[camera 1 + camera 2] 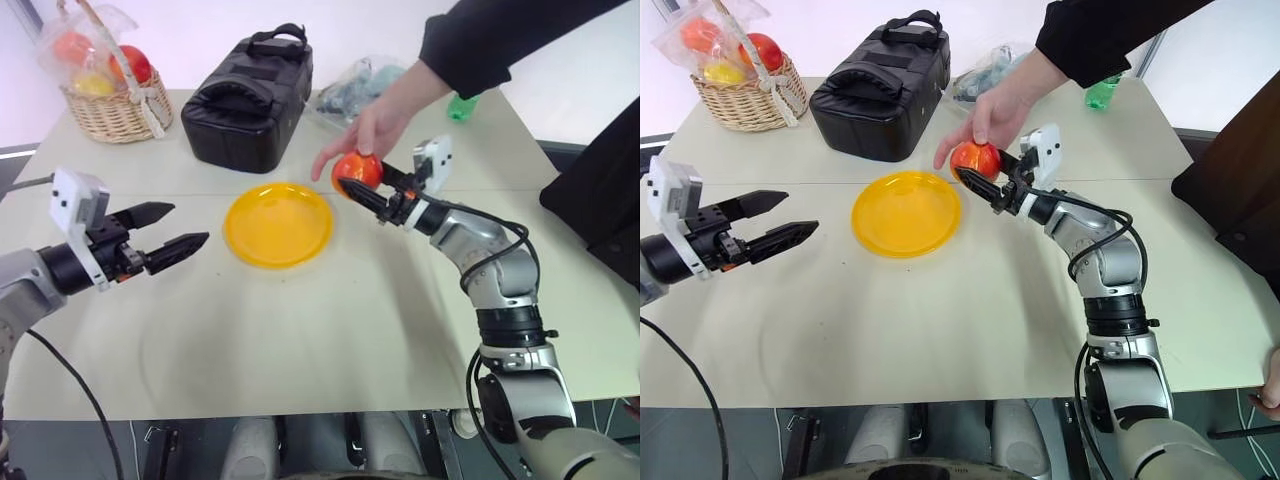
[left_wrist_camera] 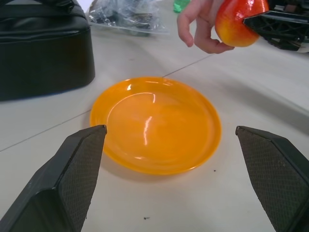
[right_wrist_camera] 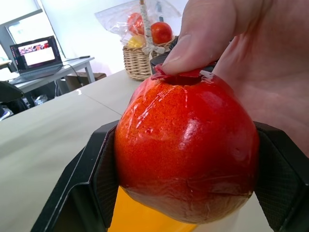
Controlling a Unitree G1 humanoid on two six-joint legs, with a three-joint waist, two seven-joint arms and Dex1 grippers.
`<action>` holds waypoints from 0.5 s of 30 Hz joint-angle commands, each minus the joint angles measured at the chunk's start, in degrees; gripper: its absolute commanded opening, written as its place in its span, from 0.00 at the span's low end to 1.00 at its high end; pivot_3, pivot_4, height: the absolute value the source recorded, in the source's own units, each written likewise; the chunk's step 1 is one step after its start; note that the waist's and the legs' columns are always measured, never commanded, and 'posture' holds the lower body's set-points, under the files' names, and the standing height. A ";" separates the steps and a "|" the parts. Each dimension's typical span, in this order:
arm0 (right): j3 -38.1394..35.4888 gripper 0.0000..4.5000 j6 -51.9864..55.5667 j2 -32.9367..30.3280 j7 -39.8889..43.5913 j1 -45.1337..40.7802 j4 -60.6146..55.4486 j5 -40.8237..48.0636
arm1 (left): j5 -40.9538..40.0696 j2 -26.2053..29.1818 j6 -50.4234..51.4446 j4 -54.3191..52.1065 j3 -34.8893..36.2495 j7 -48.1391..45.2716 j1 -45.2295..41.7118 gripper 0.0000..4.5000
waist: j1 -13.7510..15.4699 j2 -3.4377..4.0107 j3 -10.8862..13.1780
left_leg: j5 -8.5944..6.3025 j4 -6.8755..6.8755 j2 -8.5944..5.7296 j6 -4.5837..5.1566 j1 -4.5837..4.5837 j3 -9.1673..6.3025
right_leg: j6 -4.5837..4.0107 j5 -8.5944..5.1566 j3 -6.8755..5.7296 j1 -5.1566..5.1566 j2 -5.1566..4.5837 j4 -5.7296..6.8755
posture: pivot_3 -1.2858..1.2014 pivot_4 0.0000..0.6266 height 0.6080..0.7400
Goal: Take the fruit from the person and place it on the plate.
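The pomegranate (image 1: 357, 170) is clamped between the right gripper's (image 1: 362, 188) fingers just beside the plate (image 1: 278, 224) but is not yet released by the person's hand (image 1: 372, 128), so placing remains.

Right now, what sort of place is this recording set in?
Probably an office or lab: a pale work table, a side desk with an open laptop, and a black carry case.
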 commanded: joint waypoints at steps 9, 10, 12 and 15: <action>9.72 0.68 -4.28 5.05 -1.23 -3.06 5.18 -9.79 | 4.18 1.01 -2.31 -1.45 1.07 -1.22 5.85 1.00 | -0.60 0.01 0.00 | 0.00 -0.06 0.03 0.00 0.03 0.01 | -0.01 0.00 0.00 -0.05 0.04 0.01 | 0.52 0.24 1.00; 10.88 0.68 -4.76 5.97 -1.79 -3.80 7.30 -11.42 | 4.88 1.14 -2.44 -1.56 0.89 -1.48 6.88 1.00 | -0.74 0.01 0.00 | 0.00 -0.09 0.03 0.00 0.04 0.01 | -0.02 -0.01 0.00 -0.06 0.04 0.02 | 0.52 0.24 1.00; 12.29 0.68 -6.56 7.70 -2.39 -5.16 11.66 -13.89 | 6.36 1.41 -2.76 -2.11 0.53 -1.98 8.80 1.00 | -1.12 0.01 0.00 | 0.00 -0.09 0.03 -0.01 0.03 0.01 | -0.02 -0.01 0.00 -0.07 0.04 0.03 | 0.52 0.24 1.00; 13.29 0.68 -8.36 9.20 -1.95 -6.63 16.26 -15.93 | 7.15 0.86 -2.83 -2.93 0.67 -1.92 10.35 1.00 | -0.94 0.00 0.00 | 0.01 -0.09 0.00 -0.02 -0.03 0.00 | -0.02 -0.01 -0.02 -0.07 -0.05 0.01 | 0.52 0.24 1.00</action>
